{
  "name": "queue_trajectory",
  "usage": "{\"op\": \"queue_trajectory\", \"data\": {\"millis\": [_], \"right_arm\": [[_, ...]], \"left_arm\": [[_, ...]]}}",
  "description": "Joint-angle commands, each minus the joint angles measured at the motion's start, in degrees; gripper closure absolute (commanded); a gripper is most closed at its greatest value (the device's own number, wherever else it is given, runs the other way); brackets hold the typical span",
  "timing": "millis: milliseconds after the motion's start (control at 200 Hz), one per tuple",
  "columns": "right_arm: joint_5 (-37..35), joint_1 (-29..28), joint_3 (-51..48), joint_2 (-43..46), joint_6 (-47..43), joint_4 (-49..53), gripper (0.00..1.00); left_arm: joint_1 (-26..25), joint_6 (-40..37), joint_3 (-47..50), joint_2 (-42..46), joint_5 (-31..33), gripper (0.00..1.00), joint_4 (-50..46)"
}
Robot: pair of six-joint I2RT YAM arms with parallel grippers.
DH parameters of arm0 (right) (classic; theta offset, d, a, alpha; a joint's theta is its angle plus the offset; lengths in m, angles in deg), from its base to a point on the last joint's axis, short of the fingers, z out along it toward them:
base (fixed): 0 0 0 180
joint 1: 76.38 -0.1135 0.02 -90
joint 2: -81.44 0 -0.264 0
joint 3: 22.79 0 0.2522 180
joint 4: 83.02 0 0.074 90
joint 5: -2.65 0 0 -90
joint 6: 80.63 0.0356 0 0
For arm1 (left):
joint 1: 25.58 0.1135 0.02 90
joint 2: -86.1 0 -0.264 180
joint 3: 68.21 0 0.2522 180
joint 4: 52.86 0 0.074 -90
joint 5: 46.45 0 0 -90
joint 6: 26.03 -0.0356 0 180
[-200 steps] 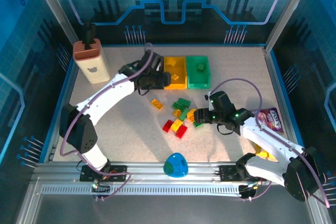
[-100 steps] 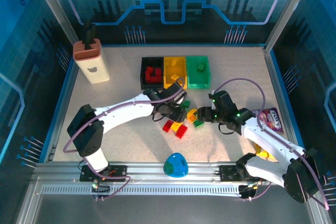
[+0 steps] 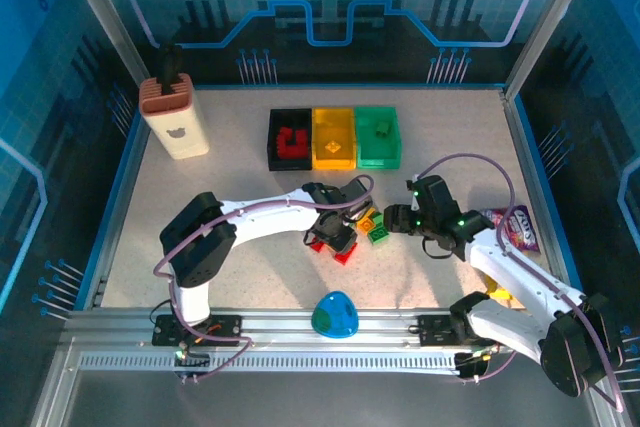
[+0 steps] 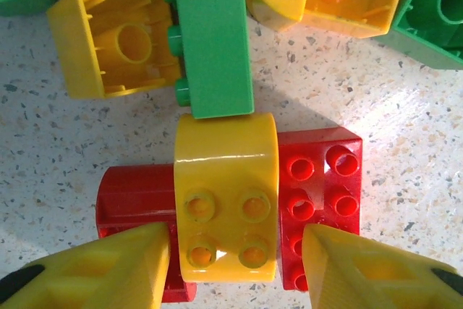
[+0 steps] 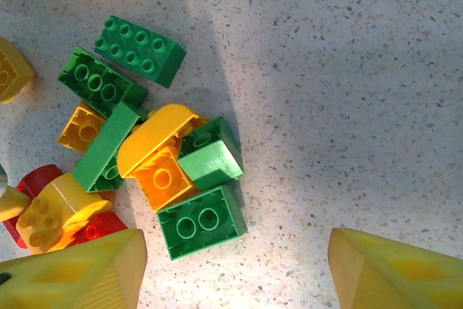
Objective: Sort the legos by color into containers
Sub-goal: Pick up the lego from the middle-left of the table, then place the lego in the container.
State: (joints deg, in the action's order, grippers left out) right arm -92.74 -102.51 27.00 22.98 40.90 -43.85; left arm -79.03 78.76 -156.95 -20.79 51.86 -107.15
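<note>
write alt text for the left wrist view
The left gripper, its yellow fingers open, straddles a rounded yellow lego with four studs, flanked by two red legos on the speckled table. Beyond it lie a long green lego and an upturned yellow lego.

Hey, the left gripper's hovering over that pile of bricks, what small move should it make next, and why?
Probably lower the left gripper and close on the yellow brick. It is open, with that brick centred between its fingers and seemingly lying atop the red bricks, so a grip looks possible before carrying it to the yellow bin.
</note>
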Motion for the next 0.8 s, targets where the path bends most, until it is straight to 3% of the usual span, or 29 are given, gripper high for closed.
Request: {"op": "queue_trajectory", "data": {"millis": [0,185,340,450,795], "right_arm": [[0.82,0.99,-0.99,1.39,0.24,-0.17,0.32],[1.04,1.43,-2.41,2.21,0.72,-0.73,0.32],[0.98,1.69,-2.89,3.02,0.9,-0.89,0.34],[0.75,1.97,-3.27,3.57,0.83,-0.89,0.34],[1.41,2.48,-3.99,4.2,1.08,-1.33,0.35]], "left_arm": [[-0.08,-0.77,-1.27,-1.64,1.68,0.5,-1.8],[-0.13,-1.07,-1.34,-2.49,2.3,0.52,-1.9],[-0.07,-1.19,-2.72,-1.1,3.1,0.72,-2.09],[0.47,-2.01,-4.68,1.28,3.21,0.75,-3.34],[12.24,-4.4,-15.15,5.37,-2.43,0.76,-3.9]]}}
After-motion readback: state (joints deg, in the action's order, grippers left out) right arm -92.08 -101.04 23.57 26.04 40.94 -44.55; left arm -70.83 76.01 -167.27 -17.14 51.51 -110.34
